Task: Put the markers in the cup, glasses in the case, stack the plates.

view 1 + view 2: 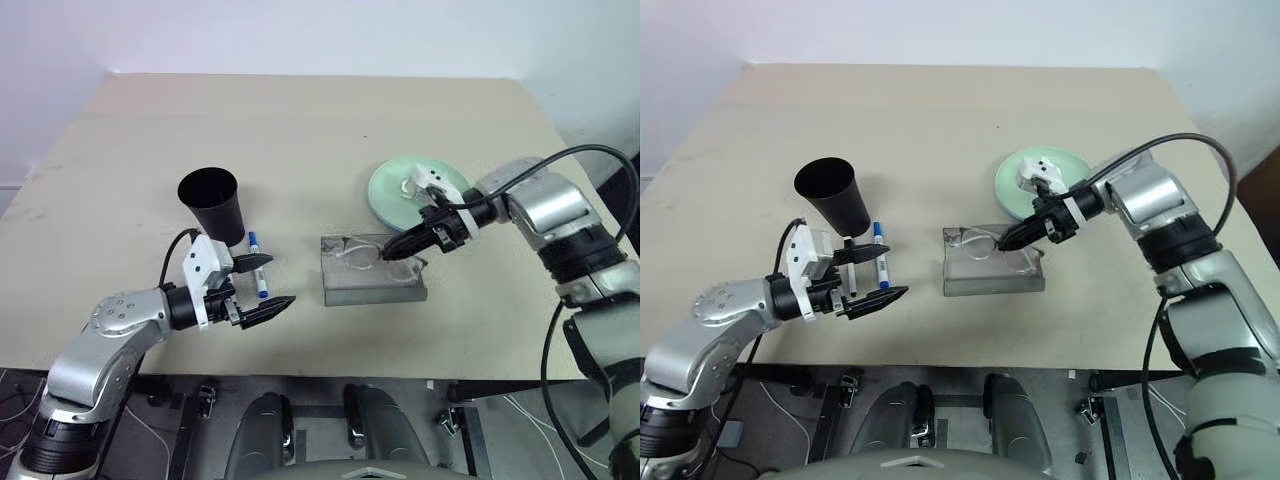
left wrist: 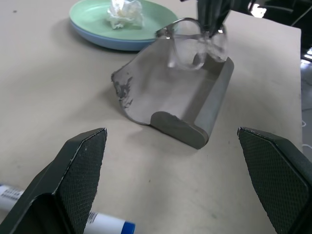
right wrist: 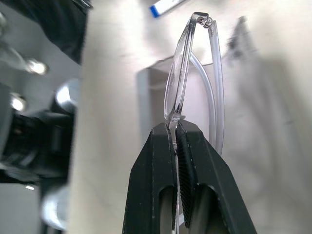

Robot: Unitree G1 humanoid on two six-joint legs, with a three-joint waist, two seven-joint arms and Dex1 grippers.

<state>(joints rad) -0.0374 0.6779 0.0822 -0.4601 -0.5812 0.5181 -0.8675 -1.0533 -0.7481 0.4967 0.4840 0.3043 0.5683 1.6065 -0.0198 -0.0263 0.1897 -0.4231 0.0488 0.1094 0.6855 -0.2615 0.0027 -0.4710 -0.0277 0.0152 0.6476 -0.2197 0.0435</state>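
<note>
My right gripper [image 1: 388, 253] is shut on the clear-lensed glasses [image 3: 179, 73] and holds them by the bridge just above the open grey case [image 1: 372, 283]. The glasses [image 2: 192, 41] hang over the case's far end [image 2: 180, 102]. My left gripper [image 1: 280, 280] stands open near the table's front, left of the case, with nothing between its fingers. A blue-capped marker [image 1: 257, 268] lies on the table beside it, just in front of the black cup [image 1: 210, 202]. A pale green plate [image 1: 385, 190] sits behind the case, with a light blue plate edge [image 2: 122, 45] under it.
A crumpled white tissue [image 2: 124, 12] lies on the green plate. The beige table [image 1: 300, 130] stretches bare behind the cup and plates. Its front edge [image 1: 400, 372] runs on the near side of my left gripper.
</note>
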